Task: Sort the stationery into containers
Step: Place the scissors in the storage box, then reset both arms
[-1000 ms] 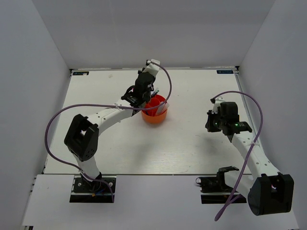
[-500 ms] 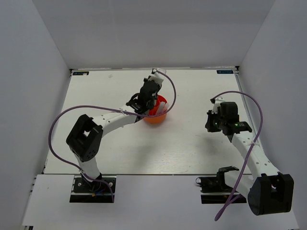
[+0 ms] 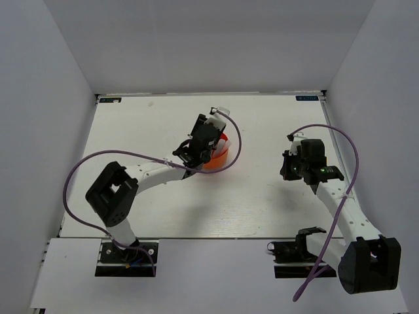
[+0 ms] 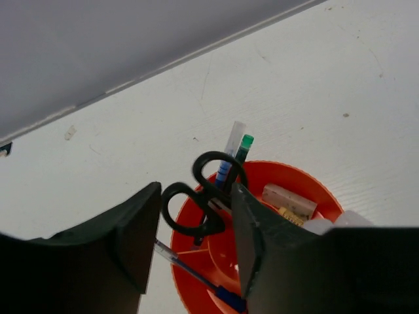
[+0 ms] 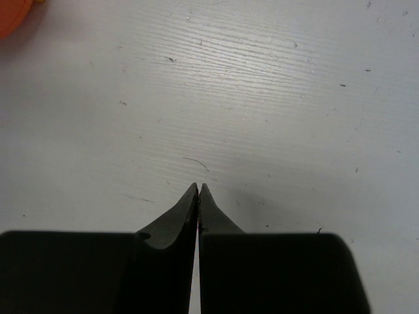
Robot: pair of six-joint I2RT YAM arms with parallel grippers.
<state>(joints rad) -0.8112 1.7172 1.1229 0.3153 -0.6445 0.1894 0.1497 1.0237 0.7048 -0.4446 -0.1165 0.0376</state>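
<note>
Left arm: since the earlier frame it has swung right and nearer, so that its wrist now covers most of the organizer (image 3: pixel 221 160). Its fingers have gone from closed to spread.

Item 1, scissors (image 4: pixel 208 216): black handles up, blades down and hidden inside the organizer. The long axis is roughly upright, leaning a little toward the far side. The handle loops lie straight ahead of the left gripper (image 4: pixel 196 196), in the gap between its two fingers. Whether either finger touches a loop cannot be told; nothing looks clamped.

Item 2, pens (image 4: pixel 230 147): a clear-capped one and a green-capped one stand just behind the scissors. One blue pen (image 4: pixel 196 275) lies slanted across the left rim.

Item 3, eraser blocks (image 4: pixel 288 197): beige, in a ring compartment to the right of the scissors.

Item 4, right gripper (image 5: pixel 198 191): fingers pressed together, holding nothing, above bare table (image 5: pixel 262 98), well apart to the right of the organizer.

Judgement: the left arm is the nearer one. The scissors look released, and the next move likely calls for a straight retreat away from the loops without snagging them.
</note>
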